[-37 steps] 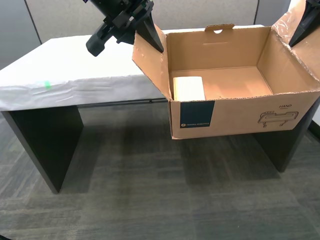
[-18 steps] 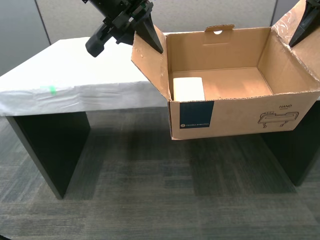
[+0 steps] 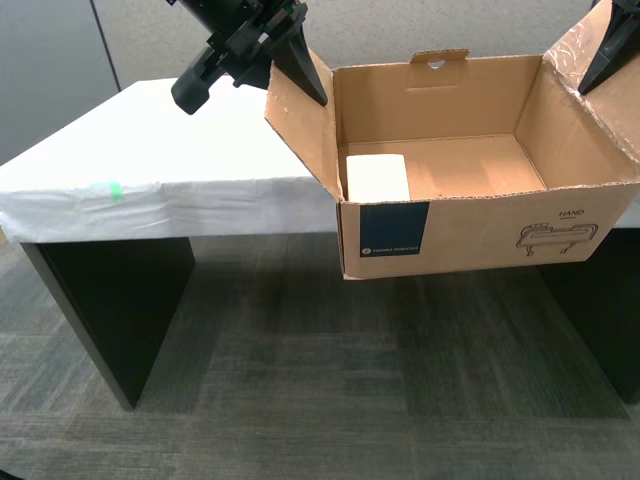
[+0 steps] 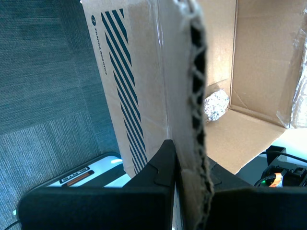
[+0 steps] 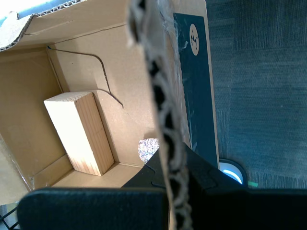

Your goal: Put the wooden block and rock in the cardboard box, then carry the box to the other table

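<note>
Loading's done, you can see: wooden block point(image 5: 79, 132) and rock point(image 4: 216, 105) lie inside the cardboard box point(image 3: 480, 235). My first gripper point(image 3: 300, 72) and my second gripper point(image 3: 603, 58) are clamped on its edges, holding it in the air by the other table point(image 3: 150, 140). Set-down remains.

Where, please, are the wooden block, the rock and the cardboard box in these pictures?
wooden block point(image 5: 79, 132): first wrist view, on its long grained face.
rock point(image 4: 215, 105): second wrist view, on its pale rough surface.
cardboard box point(image 3: 480, 230): exterior view, on its front wall.
</note>
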